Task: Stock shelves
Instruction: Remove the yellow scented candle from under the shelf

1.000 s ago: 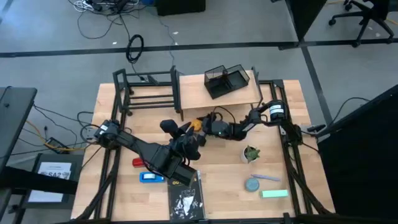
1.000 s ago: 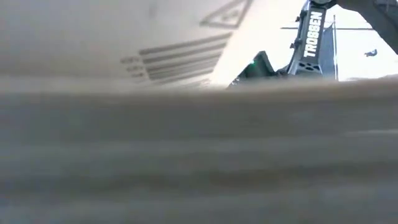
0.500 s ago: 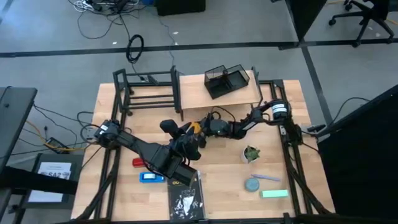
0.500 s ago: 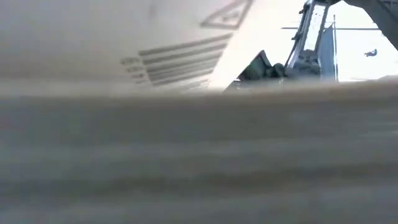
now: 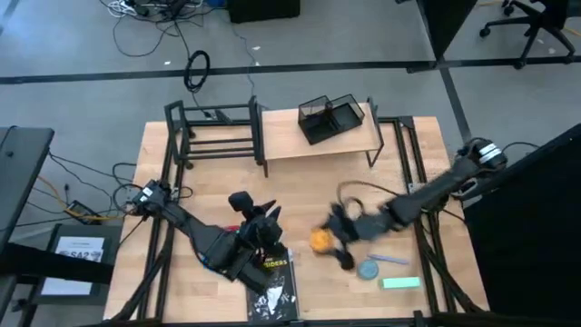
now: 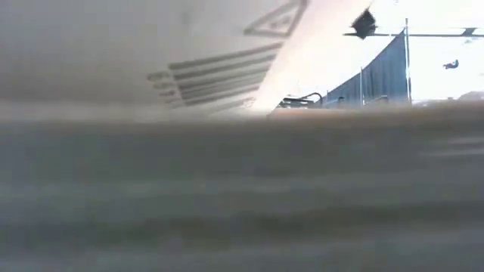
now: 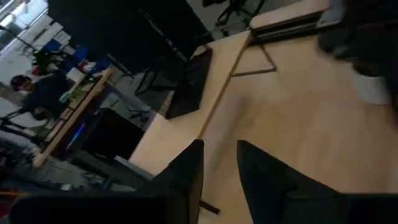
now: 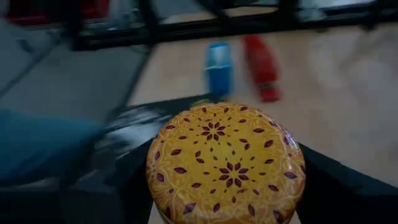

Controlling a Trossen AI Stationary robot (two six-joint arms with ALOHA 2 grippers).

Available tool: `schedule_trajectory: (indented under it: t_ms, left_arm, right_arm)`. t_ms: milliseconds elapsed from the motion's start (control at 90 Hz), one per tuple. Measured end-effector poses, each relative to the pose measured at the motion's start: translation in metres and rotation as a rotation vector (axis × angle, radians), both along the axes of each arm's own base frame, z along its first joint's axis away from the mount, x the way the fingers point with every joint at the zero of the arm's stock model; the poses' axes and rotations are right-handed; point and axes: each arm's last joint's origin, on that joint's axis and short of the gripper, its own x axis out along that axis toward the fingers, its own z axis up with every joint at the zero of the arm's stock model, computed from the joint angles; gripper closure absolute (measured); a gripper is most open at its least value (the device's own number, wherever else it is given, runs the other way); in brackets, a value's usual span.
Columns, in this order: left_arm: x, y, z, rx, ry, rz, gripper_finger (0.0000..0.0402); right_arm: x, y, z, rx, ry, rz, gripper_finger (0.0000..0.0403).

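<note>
Since a second ago my right hand [image 5: 325,241] has pulled back toward the desk's [image 5: 300,182] front, clamped on the yellow tin [image 8: 226,163] for shelving; left hand [image 7: 219,163] retracted, slightly open, empty.

On the worktop [image 5: 418,154], a black metal-tube rack [image 5: 213,136] stands at the far left. Just right of it stands a light wooden plank shelf [image 5: 313,145], with a black mesh organizer box [image 5: 329,118] on top. Near the front centre lies a dark magazine [image 5: 272,289]. Right of that sits a round patterned yellow tin [image 5: 320,240], between the right gripper [image 5: 338,238] fingers. Further right lie a round blue-grey disc [image 5: 369,269] and a flat green block [image 5: 400,283].
</note>
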Motion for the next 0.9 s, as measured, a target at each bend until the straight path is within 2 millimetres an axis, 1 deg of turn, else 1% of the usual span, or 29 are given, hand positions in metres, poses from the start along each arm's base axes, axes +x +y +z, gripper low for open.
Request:
schedule_trajectory:
  t_ms: [44, 100, 189, 300, 411, 489, 544, 600, 689, 756, 900]
  left_arm:
    - [-0.003, -0.005, 0.0, -0.008, -0.013, -0.01, 0.0321]
    - [-0.006, -0.009, 0.001, 0.002, -0.029, -0.02, 0.0321]
    - [-0.008, -0.012, 0.002, 0.038, -0.052, -0.026, 0.0321]
    - [-0.008, -0.012, 0.002, 0.053, -0.062, -0.025, 0.0321]
    - [-0.006, -0.01, 0.002, 0.048, -0.069, -0.016, 0.0321]
    - [-0.003, -0.009, 0.002, 0.03, -0.086, -0.008, 0.0321]
    - [-0.002, -0.009, 0.003, 0.02, -0.099, -0.006, 0.0321]
    - [-0.001, -0.01, 0.003, 0.011, -0.111, -0.005, 0.0321]
    - [0.0, -0.011, 0.003, -0.002, -0.126, -0.006, 0.0321]
    - [0.001, -0.011, 0.003, -0.007, -0.133, -0.005, 0.0321]
    - [0.003, -0.01, 0.003, -0.011, -0.143, 0.002, 0.0321]
  right_arm:
    - [-0.014, 0.015, 0.001, -0.001, -0.009, -0.015, 0.0143]
    - [-0.026, 0.027, -0.003, -0.012, -0.006, -0.052, 0.0143]
    - [-0.03, 0.041, -0.017, 0.027, 0.034, -0.084, 0.0143]
    - [-0.031, 0.061, -0.048, 0.071, 0.172, -0.009, 0.0143]
    - [-0.035, 0.077, -0.081, 0.045, 0.312, 0.067, 0.0143]
    - [-0.035, 0.082, -0.102, -0.002, 0.369, 0.079, 0.0143]
    - [-0.034, 0.084, -0.113, -0.044, 0.371, 0.081, 0.0143]
    - [-0.033, 0.084, -0.113, -0.067, 0.36, 0.099, 0.0143]
    - [-0.032, 0.083, -0.103, -0.077, 0.319, 0.102, 0.0143]
    - [-0.033, 0.082, -0.104, -0.109, 0.327, 0.105, 0.0139]
    - [-0.035, 0.079, -0.108, -0.122, 0.347, 0.095, 0.0072]
